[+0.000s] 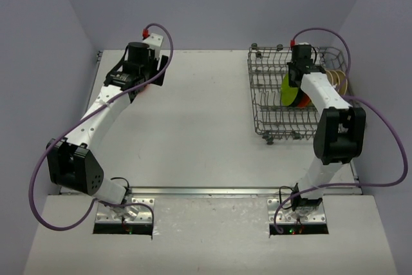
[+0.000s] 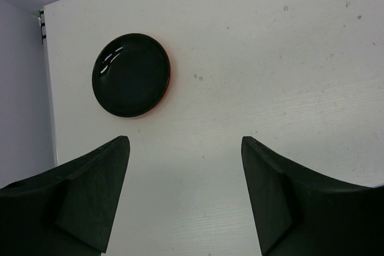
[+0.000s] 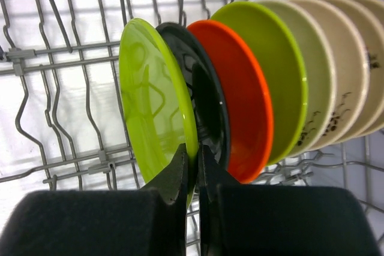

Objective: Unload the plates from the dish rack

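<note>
While your right gripper (image 3: 192, 163) is clamping the lime green plate (image 3: 153, 106) at its 6 o'clock rim, that plate is standing edge-on in the dish rack (image 1: 267, 88), so you are facing a 12 o'clock pull; the left gripper (image 2: 183, 190) is hanging open.

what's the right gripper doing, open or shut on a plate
Shut: the right gripper pinches the lower rim of the front lime green plate, upright in the dish rack.

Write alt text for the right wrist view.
The fingers of the right gripper pinch the rim of the front lime-green plate in the dish rack. Behind it stand a black plate, an orange plate, a green plate and beige plates.
</note>
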`<state>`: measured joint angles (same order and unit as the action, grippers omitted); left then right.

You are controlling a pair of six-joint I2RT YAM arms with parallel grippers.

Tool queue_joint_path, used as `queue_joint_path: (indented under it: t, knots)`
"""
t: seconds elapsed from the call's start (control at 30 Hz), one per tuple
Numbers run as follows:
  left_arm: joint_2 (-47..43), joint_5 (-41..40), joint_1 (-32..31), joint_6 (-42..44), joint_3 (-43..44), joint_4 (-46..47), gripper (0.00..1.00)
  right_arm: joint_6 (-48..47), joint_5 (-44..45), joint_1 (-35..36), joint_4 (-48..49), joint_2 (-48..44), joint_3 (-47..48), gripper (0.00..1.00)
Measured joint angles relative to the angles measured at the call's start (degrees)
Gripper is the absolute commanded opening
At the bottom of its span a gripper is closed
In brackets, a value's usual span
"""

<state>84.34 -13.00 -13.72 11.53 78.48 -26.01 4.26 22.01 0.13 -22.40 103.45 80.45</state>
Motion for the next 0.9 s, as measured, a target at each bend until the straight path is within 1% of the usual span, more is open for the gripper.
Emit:
queue_joint_path:
  t: [0.17,0.3,0.4,0.53,0.67,0.77,0.9]
  knots:
    - [0.29,0.82,-0.13,-0.29,1.85,-1.36,0.77,-2.34,0.97,0.00,-0.83,-2.70,3.34,0.00]
    - [0.52,4.90,-0.15,-1.24,5.01,-2.97,0.77,-2.87,-0.70,0.01,-0.75,-7.51,7.14,0.00]
    - [0.32,12.38,-0.13,-2.46,6.88,-2.96,0.76,-1.87,-7.02,0.01,-1.26,-12.27,8.53,0.00]
    - [-0.72,25.66,-0.20,-5.26,7.36,-2.69,0.75,0.27,-18.84,0.23,-3.16,-17.14,8.95,0.00]
    - [-0.98,37.77,-0.73,-8.87,7.36,-2.48,0.75,3.38,-32.06,2.45,-2.97,-20.38,4.62,0.00]
    - [-0.93,42.58,-2.99,-10.44,7.34,-2.49,0.75,5.27,-38.56,7.03,-3.56,-21.93,-0.48,0.00]
    - [-0.52,45.99,-6.46,-11.84,7.00,-2.26,0.74,7.37,-43.87,13.97,-3.44,-22.04,-4.42,0.00]
